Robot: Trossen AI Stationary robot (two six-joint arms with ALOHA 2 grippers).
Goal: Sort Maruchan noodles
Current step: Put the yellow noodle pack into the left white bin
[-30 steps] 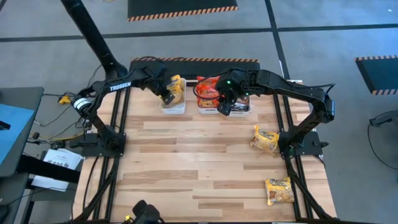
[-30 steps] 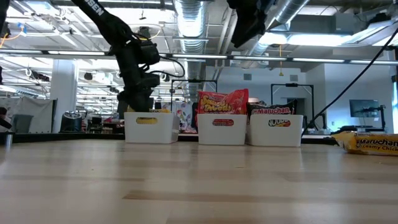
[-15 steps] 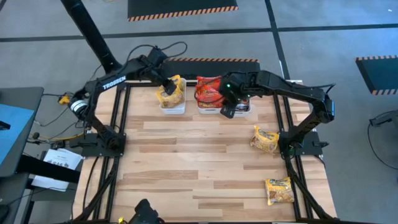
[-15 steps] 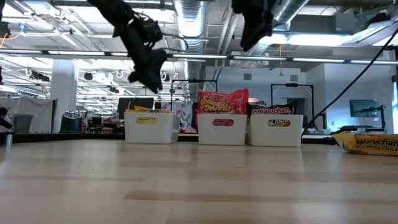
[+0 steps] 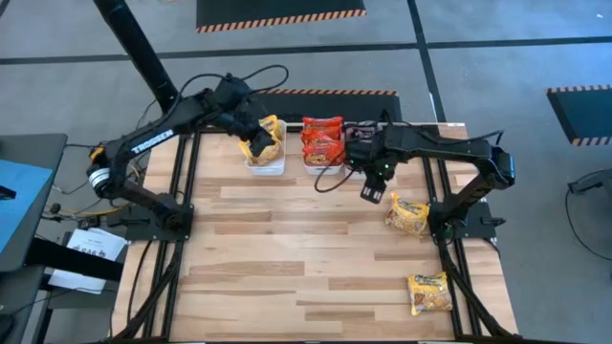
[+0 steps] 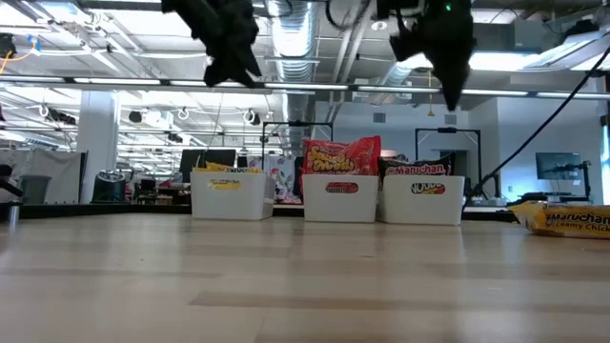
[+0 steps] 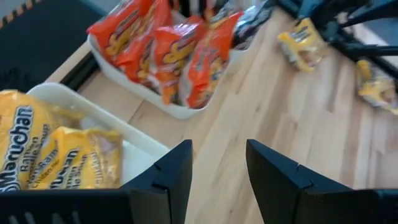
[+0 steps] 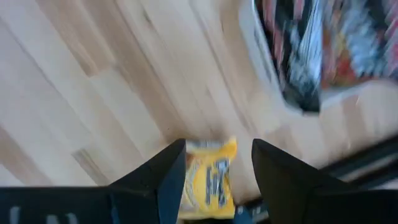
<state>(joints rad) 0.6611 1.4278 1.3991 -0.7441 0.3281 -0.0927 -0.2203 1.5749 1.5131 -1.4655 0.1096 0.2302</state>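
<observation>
High view: three white bins in a row at upper centre of the tabletop (image 5: 287,248). Yellow bin (image 5: 267,164) holds yellow packets (image 5: 271,137), middle bin red packets (image 5: 323,139), third bin dark packets (image 5: 361,134). Two yellow packets are unsorted: one at centre right (image 5: 407,214), one at lower right (image 5: 429,291). Left claw (image 5: 253,148) hangs over the yellow bin; right claw (image 5: 373,187) sits just left of the nearer loose packet.

Low view: bins mid-frame, red packets (image 6: 340,155) standing tall; a loose yellow packet (image 6: 564,220) at right edge. Both arms are high, nothing dangling.

Left wrist view: left claw spread, empty, above the yellow bin's rim (image 7: 112,130).

Right wrist view: right claw spread, empty, the loose yellow packet (image 8: 209,179) framed between its fingers.

Judgement: mostly sorted; two yellow packets remain.
</observation>
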